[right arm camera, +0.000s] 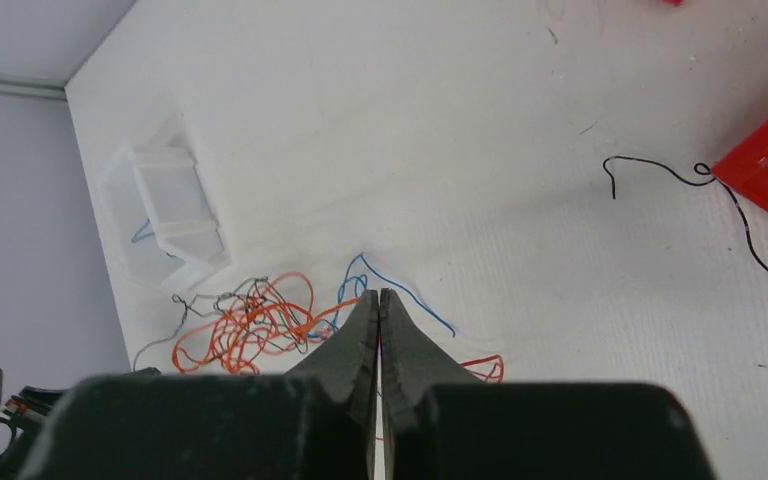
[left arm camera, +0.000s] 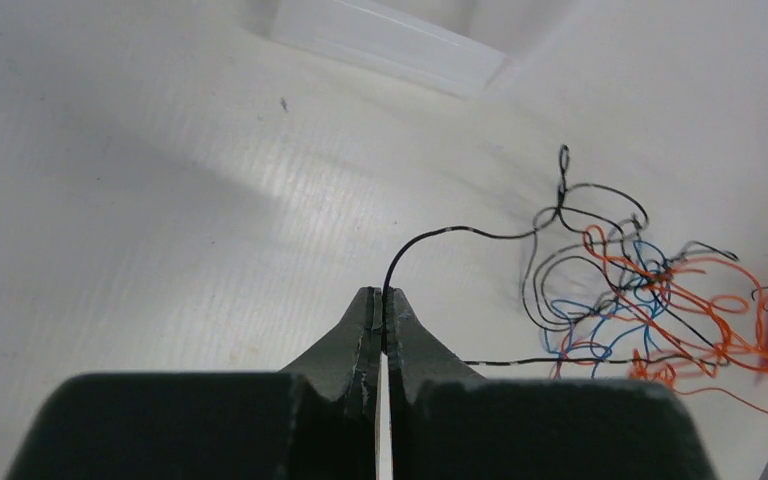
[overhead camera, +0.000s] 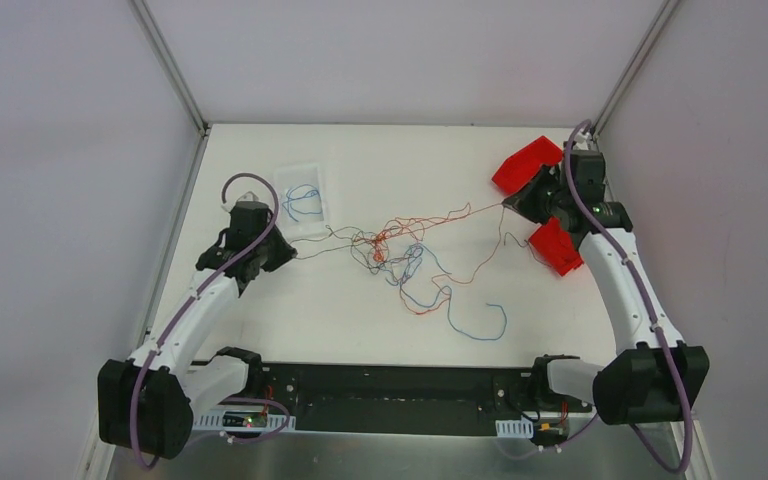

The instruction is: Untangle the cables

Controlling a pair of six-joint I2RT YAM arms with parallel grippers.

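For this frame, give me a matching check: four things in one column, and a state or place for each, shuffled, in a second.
1. left gripper
2. right gripper
3. tray
4. tangle

A. holds a loose blue wire
B. lies midway between the grippers
C. shut on a black wire
D. shut on an orange wire

Pairs: 1-C, 2-D, 3-A, 4-B
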